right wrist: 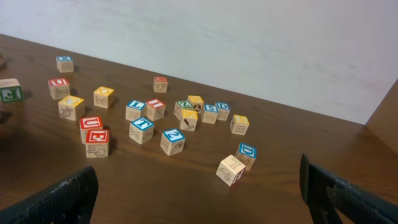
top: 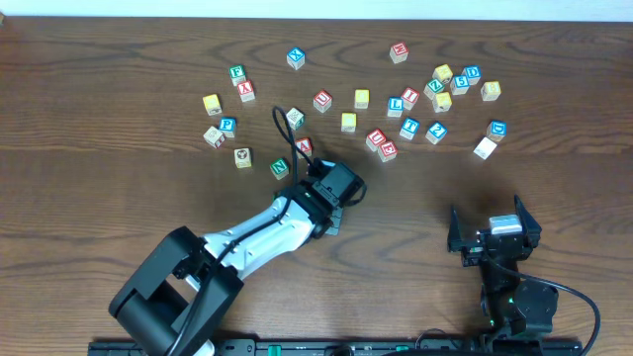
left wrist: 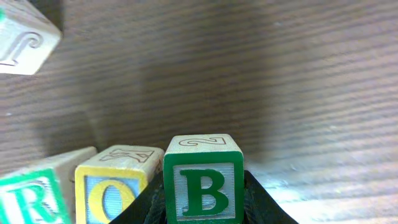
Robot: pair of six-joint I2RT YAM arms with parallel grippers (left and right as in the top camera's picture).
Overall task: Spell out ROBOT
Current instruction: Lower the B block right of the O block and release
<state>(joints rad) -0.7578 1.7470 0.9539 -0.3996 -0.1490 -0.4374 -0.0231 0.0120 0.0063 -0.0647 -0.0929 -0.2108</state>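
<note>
The green B cube [left wrist: 202,186] is gripped by the left gripper [left wrist: 203,204] just beside the yellow O cube [left wrist: 115,190] as letter 3 of ROBOT, while the right gripper [right wrist: 199,193] is held open.

A: Furniture?
B: Dark brown wooden table [top: 89,198], with grain lengthwise from side to side.
A: Behind it?
B: Plain pale wall [right wrist: 261,43], right at the table's far edge. No window or floor in view.
A: Light?
B: Soft and even, with a faint sheen on the wood in the left wrist view.
</note>
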